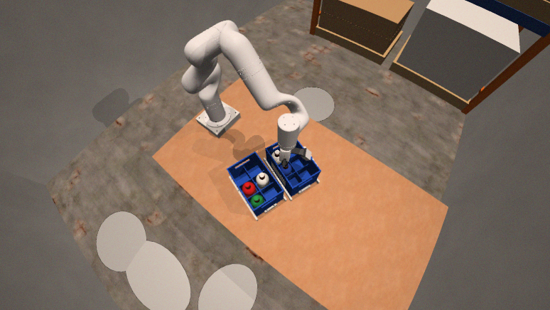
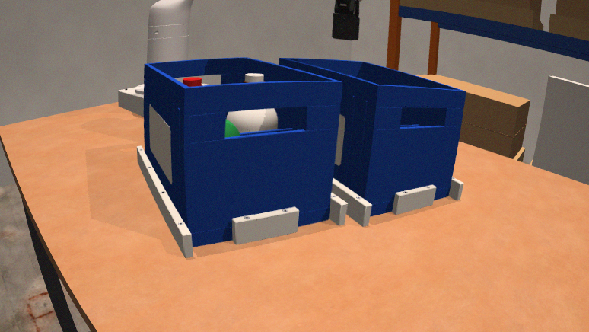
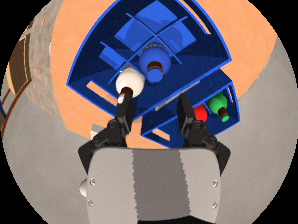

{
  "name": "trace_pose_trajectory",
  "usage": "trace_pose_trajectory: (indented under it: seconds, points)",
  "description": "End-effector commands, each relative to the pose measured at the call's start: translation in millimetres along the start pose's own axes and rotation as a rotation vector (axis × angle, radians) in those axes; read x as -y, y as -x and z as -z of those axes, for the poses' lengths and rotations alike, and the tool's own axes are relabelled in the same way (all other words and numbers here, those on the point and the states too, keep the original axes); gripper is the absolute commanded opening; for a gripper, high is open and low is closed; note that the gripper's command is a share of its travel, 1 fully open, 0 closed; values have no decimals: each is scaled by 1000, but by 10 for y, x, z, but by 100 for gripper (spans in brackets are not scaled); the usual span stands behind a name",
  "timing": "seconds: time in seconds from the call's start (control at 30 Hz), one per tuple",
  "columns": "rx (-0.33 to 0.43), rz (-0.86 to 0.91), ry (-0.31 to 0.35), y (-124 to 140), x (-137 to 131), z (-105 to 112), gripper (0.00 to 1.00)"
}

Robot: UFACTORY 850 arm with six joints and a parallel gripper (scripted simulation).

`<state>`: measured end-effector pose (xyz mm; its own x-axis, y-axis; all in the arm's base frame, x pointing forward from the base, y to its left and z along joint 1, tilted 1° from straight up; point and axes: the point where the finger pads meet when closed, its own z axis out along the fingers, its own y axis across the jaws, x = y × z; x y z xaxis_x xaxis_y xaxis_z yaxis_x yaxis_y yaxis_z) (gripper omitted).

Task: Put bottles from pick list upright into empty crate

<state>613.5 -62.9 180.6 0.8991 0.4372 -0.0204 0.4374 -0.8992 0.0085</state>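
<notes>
Two blue crates stand side by side on the orange table. The left crate [image 1: 256,184] holds a white bottle [image 1: 262,179], a red bottle [image 1: 248,188] and a green bottle [image 1: 256,200]. The right crate [image 1: 298,169] holds a white bottle [image 3: 128,82] and a blue bottle with a blue cap [image 3: 154,66], both upright in neighbouring cells along the side next to the left crate. My gripper [image 3: 155,101] [image 2: 345,24] is open and empty, well above the right crate's rim, over the blue bottle. I cannot make out the pick list.
Grey stop bars [image 2: 265,225] line the crates' bases. Shelving with cardboard boxes [image 2: 490,115] stands beyond the table on the right. The arm's base [image 1: 217,119] is bolted at the table's far corner.
</notes>
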Motion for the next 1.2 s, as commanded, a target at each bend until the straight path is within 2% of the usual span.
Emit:
trace_pose_trajectory:
  seconds: [0.0, 0.97, 1.17]
  points:
    - [-2, 0, 1, -8, -5, 14, 65]
    - [-2, 0, 1, -8, -5, 13, 65]
    - [-2, 0, 1, -41, 191, 74, 65]
